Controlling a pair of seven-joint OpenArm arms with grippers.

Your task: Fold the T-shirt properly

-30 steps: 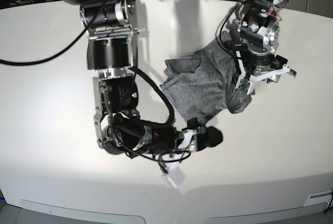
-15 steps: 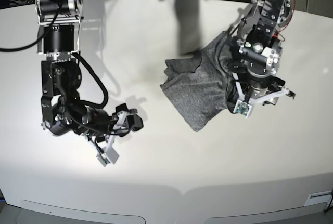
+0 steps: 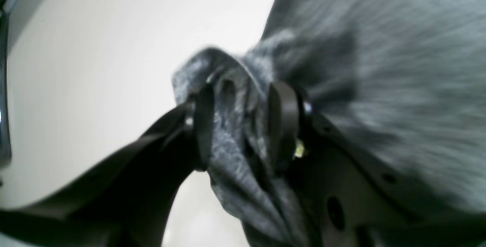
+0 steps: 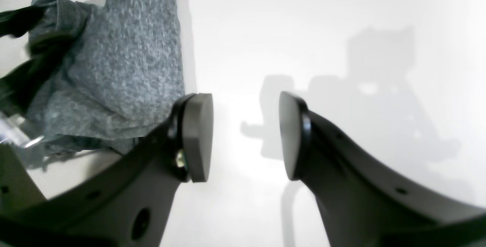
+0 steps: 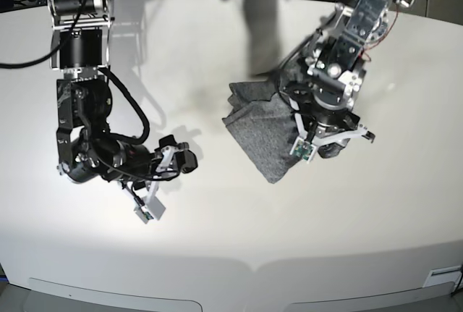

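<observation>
There is one shirt [image 5: 264, 135] here, two arms, and one white desk [image 5: 217, 254] carrying all of it. The shirt is grey, heathered, and it is lying bunched in a rough heap toward the far right part of the desk, with one flat flap spreading down toward the middle and ending in a blunt corner.

The left end effector [image 3: 243, 125] is hovering over the shirt's right-hand edge, pointing down toward the cloth. From its wrist view the two dark pads are standing a little apart with a thick gathered ridge of grey knit showing beyond the gap between them, but it is gripping nothing; the pads are above the cloth. More of the fabric is showing past the right pad and lying on the desk below the finger. That view is blurred, so finer detail of the fold is hard to read.

The right end effector [image 4: 246, 137] is hovering well apart from the shirt, over bare desk on the other side, at the end of its bent arm [image 5: 83, 109]. Its pads are standing clearly apart with only white desk and shadow showing between them, and it is holding nothing. In its wrist view the shirt is showing off to the upper left, beyond the left pad.
</observation>
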